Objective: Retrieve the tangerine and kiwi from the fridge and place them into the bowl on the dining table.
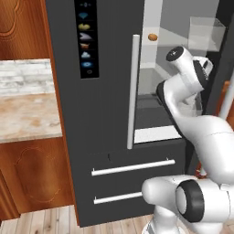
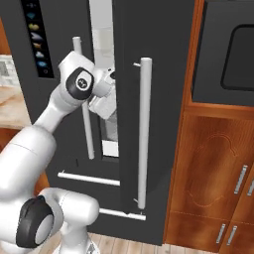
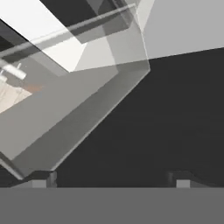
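The fridge stands with its right door swung open and its left door shut, the long pale handle of the shut door running down beside the gap. Through the opening the pale interior shows, and on an upper shelf sits the tangerine, a small orange-brown ball, alone and just above the arm's wrist, to its left. A clear bin hangs to the right of it at about the same height, on the open door side. The arm reaches up from the base into the opening, its wrist bent into the compartment, below the tangerine's shelf. From the right base view the open door stands edge-on in front, with its own bar handle, and the hand goes in behind it. In the hand view the gripper has its 2 tips set wide apart at the bottom, released and grasping nothing, facing a dark surface with a clear bin slanting across just ahead. 2 drawers with bar pulls lie under the doors.
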